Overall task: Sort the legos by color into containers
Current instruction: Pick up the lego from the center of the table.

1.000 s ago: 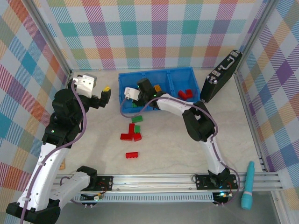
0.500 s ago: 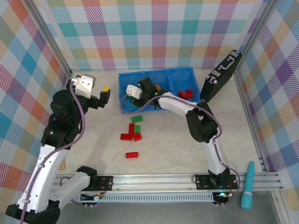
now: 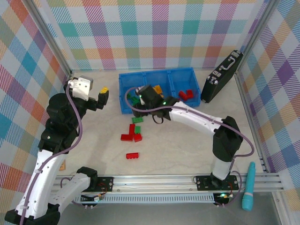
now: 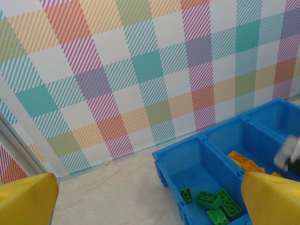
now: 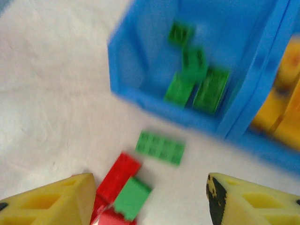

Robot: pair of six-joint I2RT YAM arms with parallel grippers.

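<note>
The blue bin (image 3: pixel 140 73) holds green legos (image 4: pixel 211 201) in its left part, yellow-orange legos (image 3: pixel 158 88) in the middle, red legos (image 3: pixel 186 94) on the right. The right gripper (image 5: pixel 150 199), fingers apart and holding nothing, has pulled back from over the bin's left part to its near edge. The left gripper (image 3: pixel 103 93), left of the bin, is spread wide and holds nothing too. 2 green and some red loose legos (image 3: pixel 132 155) wait in front of the bin
</note>
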